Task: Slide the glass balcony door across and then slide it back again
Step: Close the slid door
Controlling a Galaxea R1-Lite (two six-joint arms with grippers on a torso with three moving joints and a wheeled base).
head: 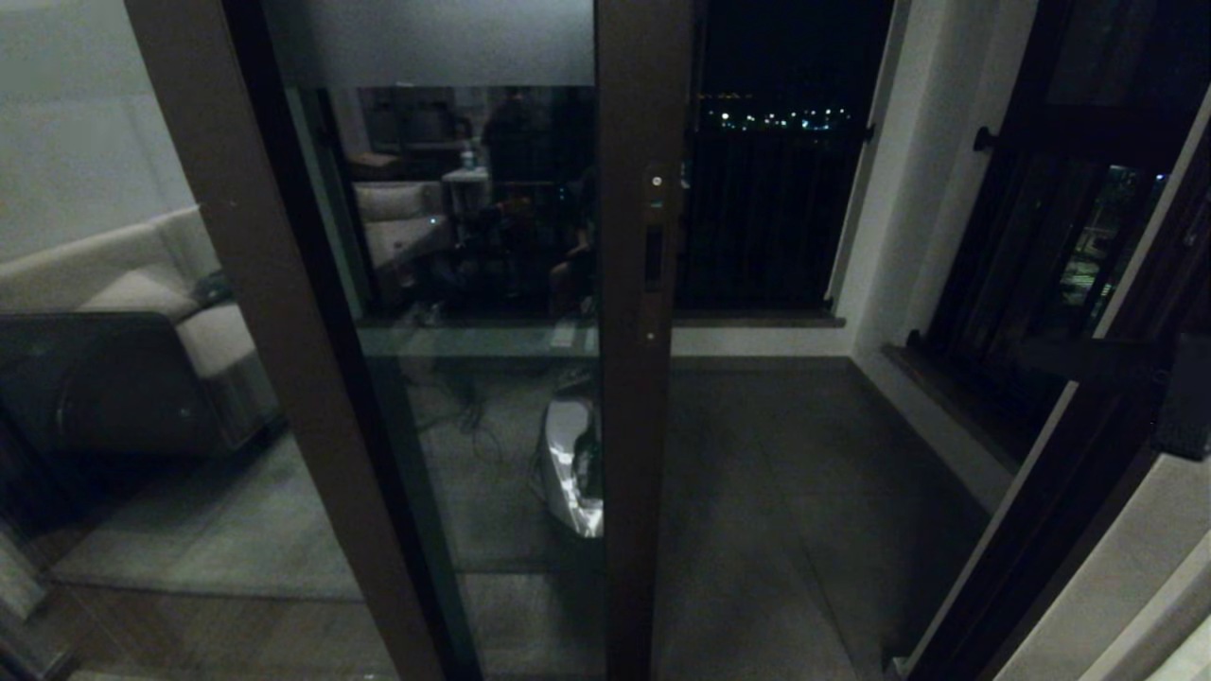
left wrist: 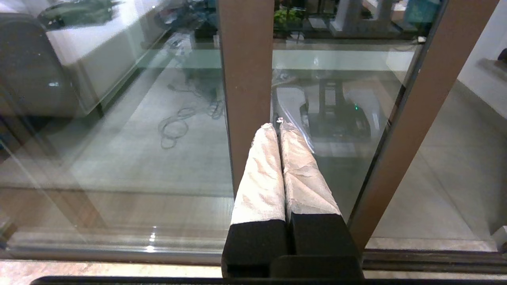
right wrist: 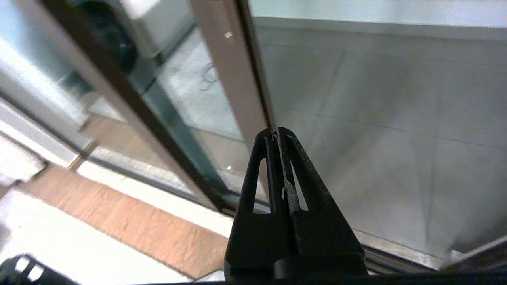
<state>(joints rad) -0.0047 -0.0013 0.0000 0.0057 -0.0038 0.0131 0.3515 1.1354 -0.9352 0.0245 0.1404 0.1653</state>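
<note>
The glass balcony door (head: 473,284) stands partly slid across, with a frosted band along its top. Its dark brown edge stile (head: 643,378) carries a recessed slot handle (head: 654,257). Right of that stile the doorway is open onto the balcony floor. Neither gripper shows in the head view. My left gripper (left wrist: 278,126), its fingers wrapped in white, is shut on nothing and hangs low in front of the door glass (left wrist: 340,99), close to a brown stile (left wrist: 245,79). My right gripper (right wrist: 277,132) is shut and empty, just short of the door's edge stile (right wrist: 233,79).
A second brown stile (head: 284,331) slants across the left. A dark barred window (head: 766,218) closes the balcony's far end. The doorway's right jamb (head: 1041,492) runs down the right. The floor track (left wrist: 435,261) lies below. A pale sofa (head: 142,284) shows at the left.
</note>
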